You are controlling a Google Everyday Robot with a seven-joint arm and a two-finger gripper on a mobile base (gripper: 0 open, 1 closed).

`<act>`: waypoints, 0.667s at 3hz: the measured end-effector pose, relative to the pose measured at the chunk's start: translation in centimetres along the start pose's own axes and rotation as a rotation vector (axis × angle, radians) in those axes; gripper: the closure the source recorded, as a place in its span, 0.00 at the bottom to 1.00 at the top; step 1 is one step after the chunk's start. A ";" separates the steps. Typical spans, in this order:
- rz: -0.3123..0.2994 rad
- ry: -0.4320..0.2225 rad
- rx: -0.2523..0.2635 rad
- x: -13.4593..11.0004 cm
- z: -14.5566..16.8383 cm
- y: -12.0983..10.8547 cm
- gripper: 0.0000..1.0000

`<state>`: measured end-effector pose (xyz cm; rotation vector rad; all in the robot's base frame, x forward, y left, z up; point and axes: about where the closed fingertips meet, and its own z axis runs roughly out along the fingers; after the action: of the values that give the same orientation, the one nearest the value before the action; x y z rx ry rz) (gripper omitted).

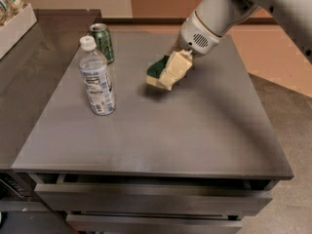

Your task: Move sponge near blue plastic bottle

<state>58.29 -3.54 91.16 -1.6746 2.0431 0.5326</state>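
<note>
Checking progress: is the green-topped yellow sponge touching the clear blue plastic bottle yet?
Apart. The camera view shows bare grey tabletop between the sponge, held in the end effector mid-table, and the bottle.

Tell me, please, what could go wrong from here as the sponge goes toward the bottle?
1. The gripper holds the sponge a short way from the tall, upright bottle; overshooting could topple it.
2. The can stands close behind the bottle, so a path too far back might bump it.
3. The sponge juts out of the grip above the table; it may slip and land short.
</note>
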 end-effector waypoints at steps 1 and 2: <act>-0.043 0.014 -0.024 -0.2 1.0 0.9 1.00; -0.094 0.017 -0.067 -0.3 2.8 2.3 1.00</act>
<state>56.30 -1.33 89.03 -1.8100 1.9673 0.5630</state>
